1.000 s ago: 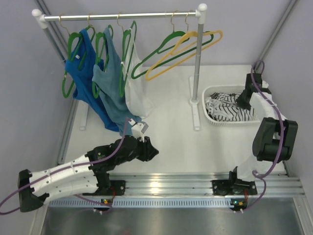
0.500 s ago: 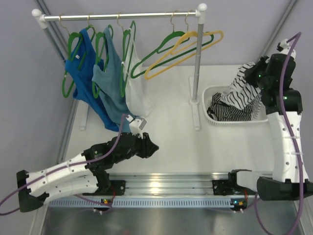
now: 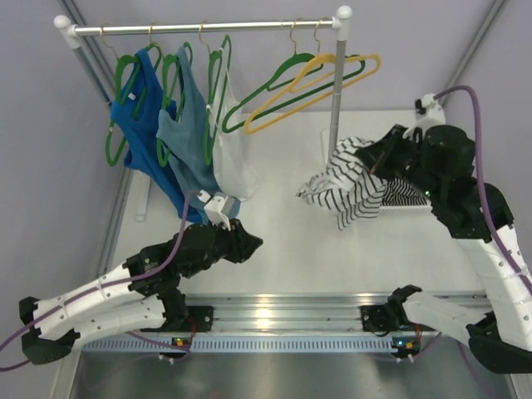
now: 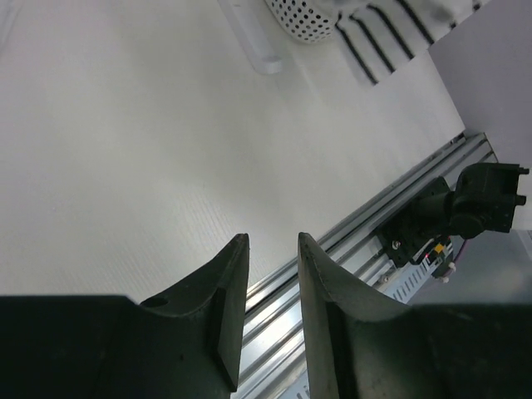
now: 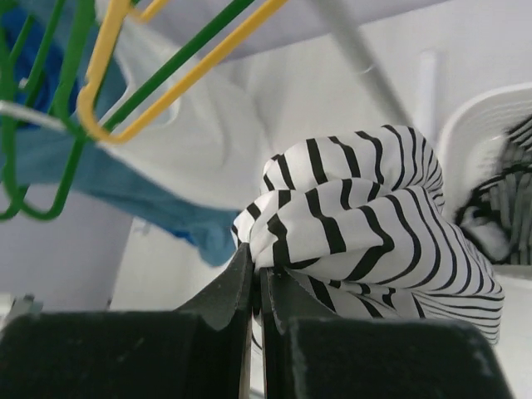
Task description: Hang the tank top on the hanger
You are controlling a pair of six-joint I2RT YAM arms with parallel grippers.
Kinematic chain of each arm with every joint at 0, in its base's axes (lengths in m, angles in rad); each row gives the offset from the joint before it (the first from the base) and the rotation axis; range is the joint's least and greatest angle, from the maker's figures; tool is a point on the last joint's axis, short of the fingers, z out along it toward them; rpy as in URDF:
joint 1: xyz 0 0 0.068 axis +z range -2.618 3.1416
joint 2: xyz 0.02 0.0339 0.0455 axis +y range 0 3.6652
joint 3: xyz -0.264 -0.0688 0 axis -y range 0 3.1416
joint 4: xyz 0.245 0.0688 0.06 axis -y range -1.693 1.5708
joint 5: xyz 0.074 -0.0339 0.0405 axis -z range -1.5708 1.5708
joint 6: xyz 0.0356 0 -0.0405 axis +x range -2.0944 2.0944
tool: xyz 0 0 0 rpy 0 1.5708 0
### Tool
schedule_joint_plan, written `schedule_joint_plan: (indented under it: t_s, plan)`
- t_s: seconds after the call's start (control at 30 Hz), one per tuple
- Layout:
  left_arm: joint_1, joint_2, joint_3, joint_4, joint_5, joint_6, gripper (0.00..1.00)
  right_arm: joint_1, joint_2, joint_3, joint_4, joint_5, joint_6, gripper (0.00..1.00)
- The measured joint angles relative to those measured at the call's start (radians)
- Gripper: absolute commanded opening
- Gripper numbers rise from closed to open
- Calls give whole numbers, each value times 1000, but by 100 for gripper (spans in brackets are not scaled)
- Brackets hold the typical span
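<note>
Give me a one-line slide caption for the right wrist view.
Right gripper shut on a fold of the striped tank top, held up beside the white basket.

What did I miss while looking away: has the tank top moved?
Yes. The tank top, pinched in the right gripper, has gone left out of the basket, up to the rack's right post.

A flat white table [image 3: 291, 249] fills the middle of the overhead view. A white foot bar of the clothes rack [image 3: 142, 198] rests on it at centre left. A ribbed aluminium rail [image 3: 283, 312] runs along its lower edge. A white perforated plastic basket [image 4: 303, 17] sits at the top edge of the left wrist view.
</note>
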Motion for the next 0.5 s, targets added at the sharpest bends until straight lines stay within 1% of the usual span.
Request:
schedule_joint_plan:
  t_s: [0.1,0.13,0.23,0.33,0.37,0.43,0.47,0.5]
  plan:
    - [0,-32,6,-8,-36,-10,36,195,-23,-66,14,39,47,0]
    - [0,-40,7,-11,-47,-13,36,272,-24,-92,26,56,61,1]
    - [0,-54,9,-24,-78,-21,36,419,-8,-195,89,82,101,6]
    - [0,-51,9,-27,-93,-29,36,445,5,-329,138,88,132,9]
    - [0,-48,9,-29,-94,-34,36,440,6,-381,154,91,138,10]
    - [0,-40,8,-30,-94,-43,36,397,5,-498,174,83,148,15]
    - [0,-38,5,-26,-93,-48,36,353,-3,-577,198,70,150,19]
    - [0,-38,-3,-22,-93,-51,36,301,-9,-642,208,50,150,34]
